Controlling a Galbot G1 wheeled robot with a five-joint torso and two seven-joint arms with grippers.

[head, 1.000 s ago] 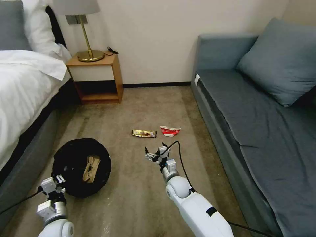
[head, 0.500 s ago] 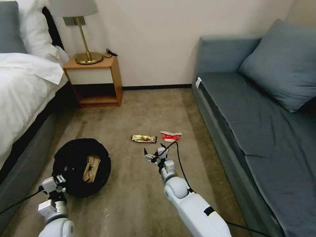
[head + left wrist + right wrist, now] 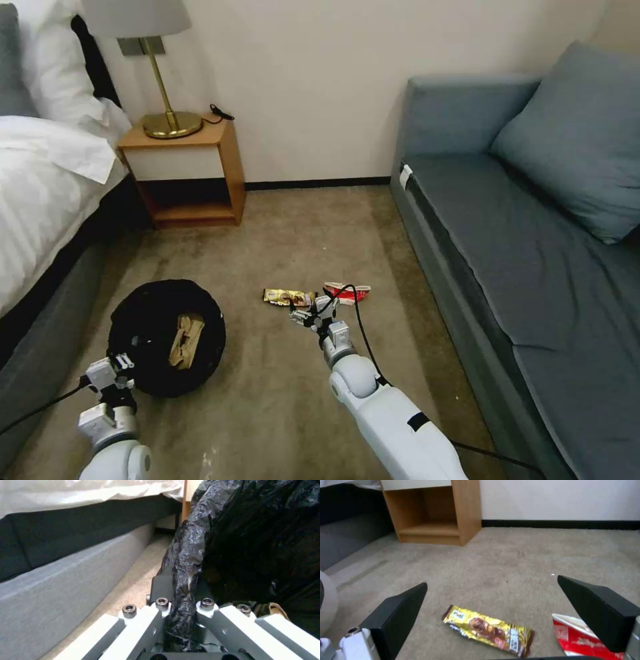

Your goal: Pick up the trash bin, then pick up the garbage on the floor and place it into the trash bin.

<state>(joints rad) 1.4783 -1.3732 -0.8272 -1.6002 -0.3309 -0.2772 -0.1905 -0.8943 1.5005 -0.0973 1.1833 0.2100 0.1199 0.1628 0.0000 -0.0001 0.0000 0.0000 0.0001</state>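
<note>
R gripper [image 3: 308,312] now sits low over the carpet w/ fingers [image 3: 395,616] spread wide, nothing between them; in the R wrist view the wrapper [image 3: 488,630] lies on the floor framed between the two pads, carton [image 3: 586,641] just beside it toward the sofa side. Vs 1 s ago the whole head view has shifted, so the camera/robot has moved fwd, and the gap between R gripper and the two litter pieces has closed: it was well short of them, now it's right at the wrapper [image 3: 288,297] and carton [image 3: 347,293]. Means approach is about done, prob lining up for a grab on the wrapper; not touching yet as far as I can tell. L gripper [image 3: 112,368] stays clamped on the bag rim of the bin [image 3: 143,320], black plastic pinched between its fingers in the L wrist view [image 3: 181,620]. Bin holds tan paper [image 3: 185,340] already. So 2 pcs left on the floor.
</note>
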